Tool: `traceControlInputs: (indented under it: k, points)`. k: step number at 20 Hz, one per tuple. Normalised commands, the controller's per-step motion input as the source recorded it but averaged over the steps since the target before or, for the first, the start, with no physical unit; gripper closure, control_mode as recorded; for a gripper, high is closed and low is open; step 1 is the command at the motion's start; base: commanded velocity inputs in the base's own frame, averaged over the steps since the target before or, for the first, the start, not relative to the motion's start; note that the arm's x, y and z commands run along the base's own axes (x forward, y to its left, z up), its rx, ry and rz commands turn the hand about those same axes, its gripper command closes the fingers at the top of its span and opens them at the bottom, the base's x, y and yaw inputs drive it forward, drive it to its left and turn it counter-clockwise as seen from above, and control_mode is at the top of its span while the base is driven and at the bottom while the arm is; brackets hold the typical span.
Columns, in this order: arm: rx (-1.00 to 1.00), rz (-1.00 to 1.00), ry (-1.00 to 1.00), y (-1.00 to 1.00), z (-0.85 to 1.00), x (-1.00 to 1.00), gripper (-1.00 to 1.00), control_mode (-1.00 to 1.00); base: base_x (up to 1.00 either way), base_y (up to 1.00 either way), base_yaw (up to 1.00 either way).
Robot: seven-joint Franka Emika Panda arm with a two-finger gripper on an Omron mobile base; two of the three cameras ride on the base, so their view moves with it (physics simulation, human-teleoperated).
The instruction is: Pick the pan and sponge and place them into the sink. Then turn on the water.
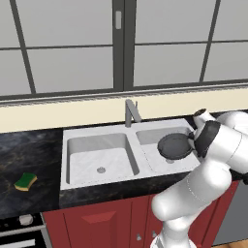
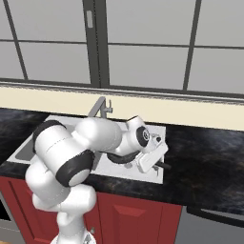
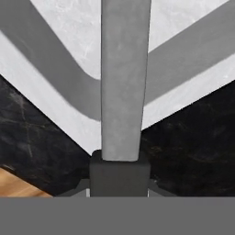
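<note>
Right now my claw (image 3: 120,176) is clamped on the pan's handle (image 3: 125,78), and the pan (image 1: 175,145) hangs over the right bowl of the sink (image 1: 97,131). I judge it best to lower it level before letting go (the sponge (image 1: 25,181) waits on the bench (image 1: 29,150), far left).

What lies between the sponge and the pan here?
In the left base view, the sink's left basin lies between the sponge on the counter and the pan held over the right basin.
</note>
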Motion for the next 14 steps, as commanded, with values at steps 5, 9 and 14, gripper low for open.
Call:
traceControlInputs:
  k: [5, 9, 14]
  points:
    - [0.0, 0.0, 0.03, 0.21, -0.11, -0.02, 1.0, -1.0, 0.0, 0.0, 0.0]
    - [0.01, 0.0, 0.0, 0.2, -0.09, 0.0, 1.0, -1.0, 0.0, 0.0, 0.0]
    - [-0.02, -0.04, 0.01, 0.11, -0.18, 0.09, 1.0, -1.0, 0.0, 0.0, 0.0]
